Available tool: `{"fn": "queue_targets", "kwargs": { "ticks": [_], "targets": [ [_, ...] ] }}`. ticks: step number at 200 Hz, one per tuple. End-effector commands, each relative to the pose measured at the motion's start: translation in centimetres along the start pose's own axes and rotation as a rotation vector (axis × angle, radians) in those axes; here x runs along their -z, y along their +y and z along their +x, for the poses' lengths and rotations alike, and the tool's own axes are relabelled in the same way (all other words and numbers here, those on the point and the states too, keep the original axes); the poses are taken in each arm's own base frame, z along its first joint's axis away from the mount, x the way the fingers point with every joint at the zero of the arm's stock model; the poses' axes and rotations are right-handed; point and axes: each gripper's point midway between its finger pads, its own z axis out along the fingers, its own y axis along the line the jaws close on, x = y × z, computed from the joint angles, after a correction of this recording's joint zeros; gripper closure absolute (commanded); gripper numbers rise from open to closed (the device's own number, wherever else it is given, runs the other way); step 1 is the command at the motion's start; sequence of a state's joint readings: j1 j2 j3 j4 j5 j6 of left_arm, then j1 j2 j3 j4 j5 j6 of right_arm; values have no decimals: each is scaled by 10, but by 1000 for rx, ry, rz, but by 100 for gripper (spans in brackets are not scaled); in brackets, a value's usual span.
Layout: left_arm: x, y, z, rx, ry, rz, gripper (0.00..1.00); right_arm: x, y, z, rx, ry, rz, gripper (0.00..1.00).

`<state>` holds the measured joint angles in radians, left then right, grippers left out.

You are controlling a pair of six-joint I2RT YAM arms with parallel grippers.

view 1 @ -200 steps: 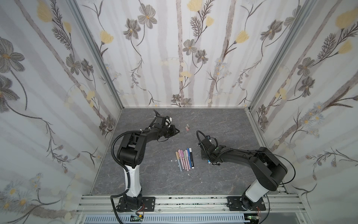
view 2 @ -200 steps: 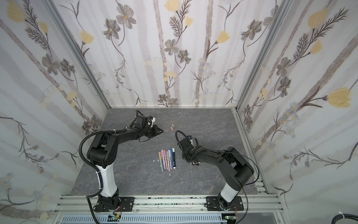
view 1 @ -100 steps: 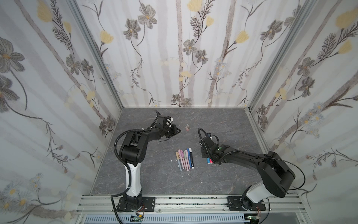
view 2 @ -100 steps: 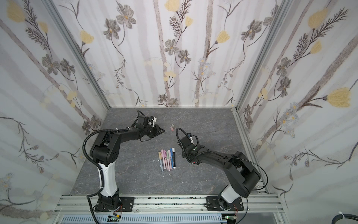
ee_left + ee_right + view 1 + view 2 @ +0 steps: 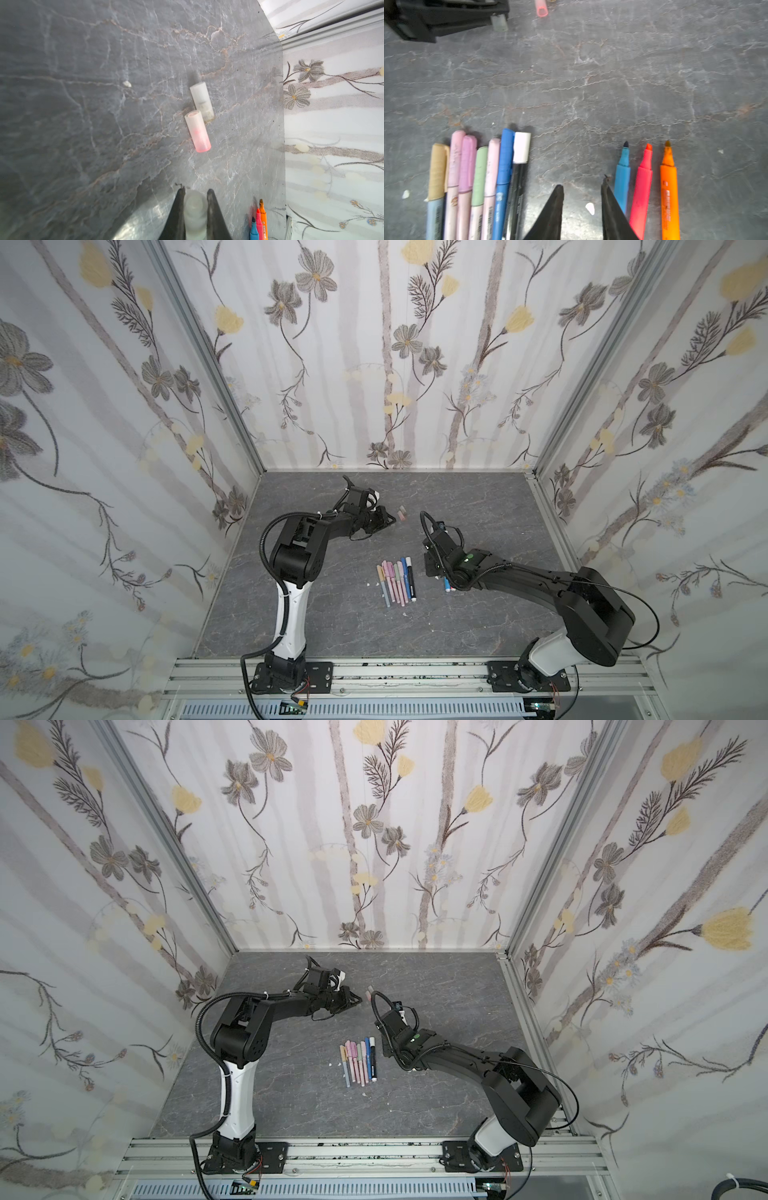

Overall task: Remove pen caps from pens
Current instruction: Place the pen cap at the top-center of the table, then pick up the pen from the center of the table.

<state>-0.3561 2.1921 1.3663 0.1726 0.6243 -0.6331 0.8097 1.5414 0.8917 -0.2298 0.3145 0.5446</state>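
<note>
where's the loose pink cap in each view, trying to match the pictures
In a top view: pink cap on the table, back half.
In a top view: same spot.
Left wrist: mid-picture, beside a white cap.
Right wrist: far beyond the pen row.
Shared landmark: left gripper, shut on a frosted cap, pointing at it.

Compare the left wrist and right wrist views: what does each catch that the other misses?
Left wrist only: the white cap lying in clear view beside the pink cap; the right wrist view cuts it off at best. Right wrist only: the row of seven capped pens and the right gripper, open and empty. Both: the pink cap, the three uncapped markers in blue, red-pink and orange, and the left gripper shut on a frosted cap.
</note>
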Motion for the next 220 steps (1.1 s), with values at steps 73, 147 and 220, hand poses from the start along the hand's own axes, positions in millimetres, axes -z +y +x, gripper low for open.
{"fn": "queue_targets", "kwargs": {
  "ticks": [73, 147, 220],
  "targets": [
    [-14, 18, -9, 10, -17, -46, 67, 6, 24, 19, 9, 6, -90, 68],
    [28, -4, -18, -10, -70, -15, 65, -7, 61, 35, 7, 61, -178, 68],
    [99, -28, -17, -56, -122, 16, 65, -28, 64, 48, 10, 128, -126, 69]
  ]
}}
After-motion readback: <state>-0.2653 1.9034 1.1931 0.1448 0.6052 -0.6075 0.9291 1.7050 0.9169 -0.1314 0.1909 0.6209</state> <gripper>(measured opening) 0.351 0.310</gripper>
